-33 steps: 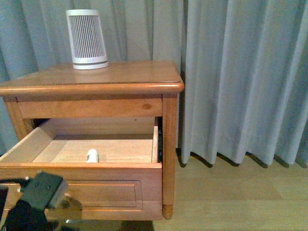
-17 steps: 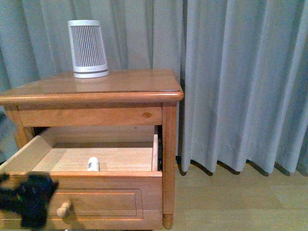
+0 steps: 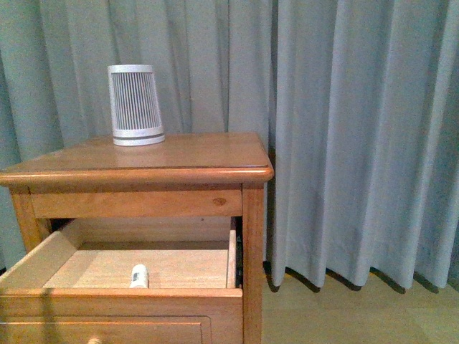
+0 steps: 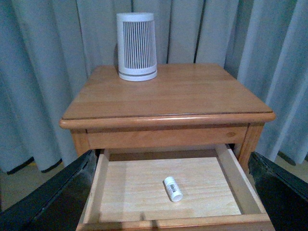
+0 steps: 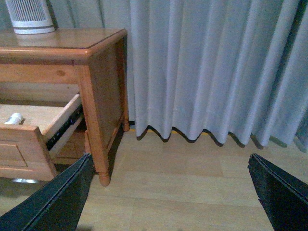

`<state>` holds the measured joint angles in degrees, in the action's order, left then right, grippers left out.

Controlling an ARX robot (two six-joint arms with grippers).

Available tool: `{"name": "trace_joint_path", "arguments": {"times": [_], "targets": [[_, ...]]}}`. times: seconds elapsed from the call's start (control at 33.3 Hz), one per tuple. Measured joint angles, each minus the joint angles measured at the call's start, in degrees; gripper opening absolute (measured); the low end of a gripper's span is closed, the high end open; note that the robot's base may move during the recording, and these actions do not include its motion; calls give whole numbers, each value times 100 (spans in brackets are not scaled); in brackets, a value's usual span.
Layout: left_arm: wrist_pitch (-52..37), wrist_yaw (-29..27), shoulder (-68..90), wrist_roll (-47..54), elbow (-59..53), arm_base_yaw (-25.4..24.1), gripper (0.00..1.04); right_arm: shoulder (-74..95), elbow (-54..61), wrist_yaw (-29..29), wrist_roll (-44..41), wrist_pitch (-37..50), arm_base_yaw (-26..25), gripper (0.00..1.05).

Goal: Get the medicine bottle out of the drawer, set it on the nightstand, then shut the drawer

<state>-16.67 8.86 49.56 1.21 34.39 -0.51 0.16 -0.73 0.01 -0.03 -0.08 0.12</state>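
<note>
Your medicine bottle lies on its side on the floor of the open drawer, toward the front, with its long axis running roughly front-to-back (slightly skewed). Your left pincer and right pincer both gape apart, holding nothing.

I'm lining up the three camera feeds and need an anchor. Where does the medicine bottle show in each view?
Front view: the medicine bottle lies on the open drawer's floor, just behind the front panel.
Left wrist view: it lies on the drawer floor, seen from above.
Right wrist view: it peeks over the drawer front.
Shared landmark: the white ribbed device on the nightstand.
</note>
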Motion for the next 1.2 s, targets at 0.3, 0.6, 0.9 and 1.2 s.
{"name": "trace_joint_path", "arguments": {"times": [0.3,0.6,0.9,1.2], "targets": [[1137,-636,-2374,-155,-1462,-94,86,0,0,0,0,0,0,98],[901,-881,-2933,-151,-2240,35,38,0,0,11,0,0,0,98],[855,-887,-3421,-146,-2743,37,3,0,0,11,0,0,0,98],[1338,-887,-4111,-146,-3027,37,3,0,0,9,0,0,0,98]]}}
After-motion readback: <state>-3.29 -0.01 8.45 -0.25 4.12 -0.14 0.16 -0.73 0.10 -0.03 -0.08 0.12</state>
